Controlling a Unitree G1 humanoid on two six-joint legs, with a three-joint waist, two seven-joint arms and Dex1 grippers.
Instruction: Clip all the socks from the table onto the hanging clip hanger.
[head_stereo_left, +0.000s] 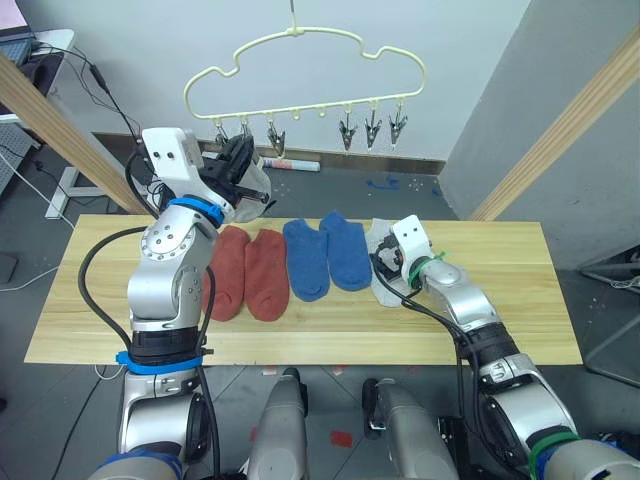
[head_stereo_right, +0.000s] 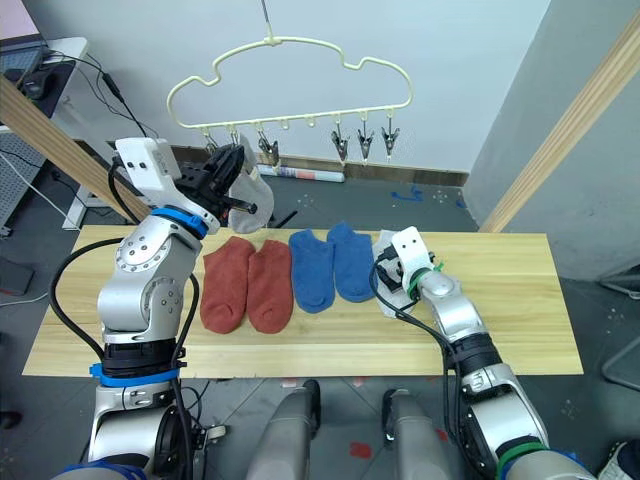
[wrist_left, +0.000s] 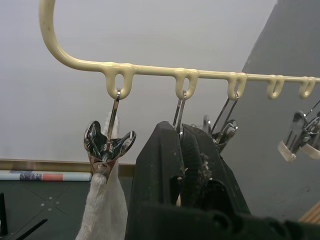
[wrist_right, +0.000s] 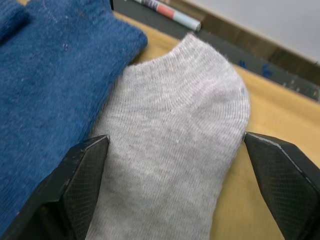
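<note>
A plain white wall (head_stereo_left: 420, 40) stands at the back, meeting a grey wall (head_stereo_left: 560, 60) on the right. Two thick wooden poles (head_stereo_left: 560, 130) slant in from either side. The dark grey floor (head_stereo_left: 40, 230) carries loose black cables (head_stereo_left: 110, 90) — and blue tape marks (head_stereo_left: 385, 184).
</note>
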